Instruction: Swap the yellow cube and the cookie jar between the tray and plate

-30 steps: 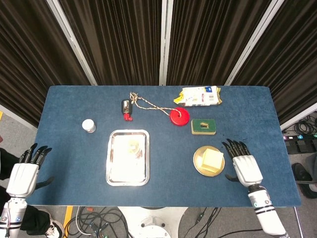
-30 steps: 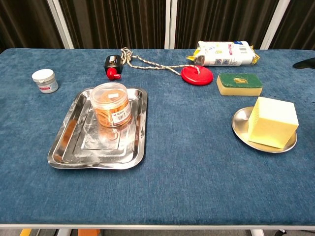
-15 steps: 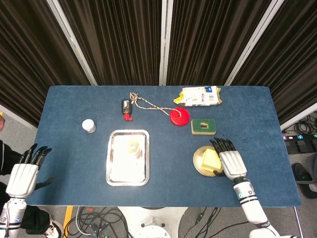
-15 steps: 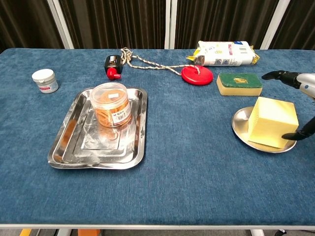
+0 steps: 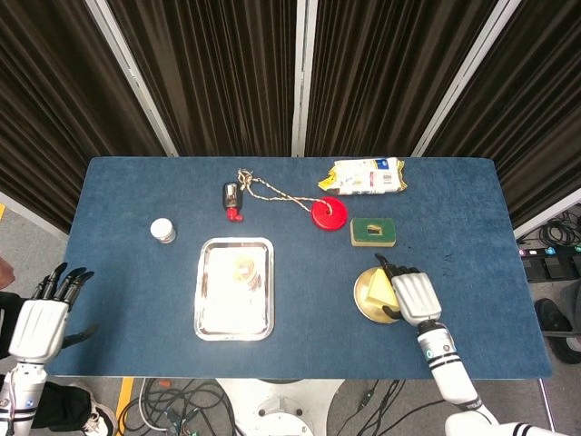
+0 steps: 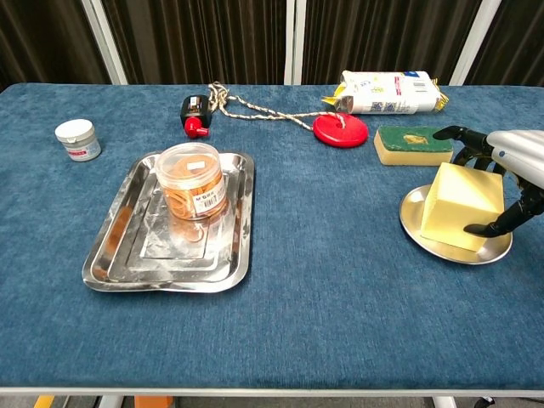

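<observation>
Right hand (image 6: 510,174): fingers spread around the yellow cube (image 6: 459,204) on the plate (image 6: 442,246), grip not visibly closed. We advise squeezing opposite faces, lifting straight. Cookie jar (image 6: 192,180) stands in tray (image 6: 127,255). Left hand (image 5: 41,322) open, idle.

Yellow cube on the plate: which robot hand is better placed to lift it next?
The right robot hand. It is already around the yellow cube on the plate, while the left robot hand sits open off the table's far left edge.
</observation>
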{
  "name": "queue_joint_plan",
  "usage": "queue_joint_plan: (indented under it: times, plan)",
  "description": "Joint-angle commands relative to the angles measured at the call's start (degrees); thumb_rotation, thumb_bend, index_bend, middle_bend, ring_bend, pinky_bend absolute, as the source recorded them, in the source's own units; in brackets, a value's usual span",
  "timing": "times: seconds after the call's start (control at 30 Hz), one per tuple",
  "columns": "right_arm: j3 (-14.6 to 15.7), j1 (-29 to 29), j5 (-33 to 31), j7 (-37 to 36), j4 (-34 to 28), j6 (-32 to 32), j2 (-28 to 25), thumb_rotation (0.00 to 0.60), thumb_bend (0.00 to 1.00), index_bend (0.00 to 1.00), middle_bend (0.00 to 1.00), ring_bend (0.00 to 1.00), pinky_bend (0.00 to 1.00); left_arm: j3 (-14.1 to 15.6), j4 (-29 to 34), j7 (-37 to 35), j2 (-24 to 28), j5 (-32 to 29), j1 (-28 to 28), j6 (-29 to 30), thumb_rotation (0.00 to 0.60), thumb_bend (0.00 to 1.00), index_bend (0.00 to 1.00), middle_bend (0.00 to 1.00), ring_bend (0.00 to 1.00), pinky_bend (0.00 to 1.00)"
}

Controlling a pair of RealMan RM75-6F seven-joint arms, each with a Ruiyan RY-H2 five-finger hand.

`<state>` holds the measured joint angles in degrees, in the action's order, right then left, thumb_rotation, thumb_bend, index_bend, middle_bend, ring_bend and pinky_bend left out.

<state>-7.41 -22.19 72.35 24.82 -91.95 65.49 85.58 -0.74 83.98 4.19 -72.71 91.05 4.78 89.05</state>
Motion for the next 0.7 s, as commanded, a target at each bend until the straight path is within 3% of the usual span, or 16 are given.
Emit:
queue_joint_plan:
  times: [0.03,0.17,0.33,0.53,0.7]
  plan:
    - [-0.07,0.0,2.56,-0.9,-0.84,2.2,-0.49,0.6,0.2,0.0,0.44,0.41,0.46,-0.06,0.09,0.03,0.06,0.04,0.06,0.01,0.6,0.0,0.18,0.15,0.04,0.17]
    - [-2.09,-1.89,5.05,-1.5,-1.84,3.18,-0.92,0.6,0.25,0.0,0.46,0.44,0.49,-0.19,0.34,0.18,0.16,0.04,0.13,0.05,0.6,0.0,0.18,0.15,0.04,0.17]
    - [-6.62,-7.86,3.15,-0.4,-0.29,-1.44,1.01,0.6,0.25,0.0,0.45,0.44,0.49,0.11,0.62,1.09,0.37,0.24,0.2,-0.33,0.6,0.0,0.18,0.15,0.04,0.17]
    - [-10.07,-16.49,0.17,1.78,6.18,-8.85,6.05,0.6,0.22,0.0,0.44,0.44,0.49,0.04,1.1,1.48,0.97,0.51,0.29,-0.15,0.6,0.0,0.18,0.15,0.04,0.17]
    - [-11.05,-21.63,-2.75,3.1,11.5,-13.14,9.95,0.6,0.21,0.0,0.43,0.44,0.5,0.17,0.99,1.12,1.28,0.84,0.13,0.24,0.6,0.0,0.18,0.15,0.04,0.17]
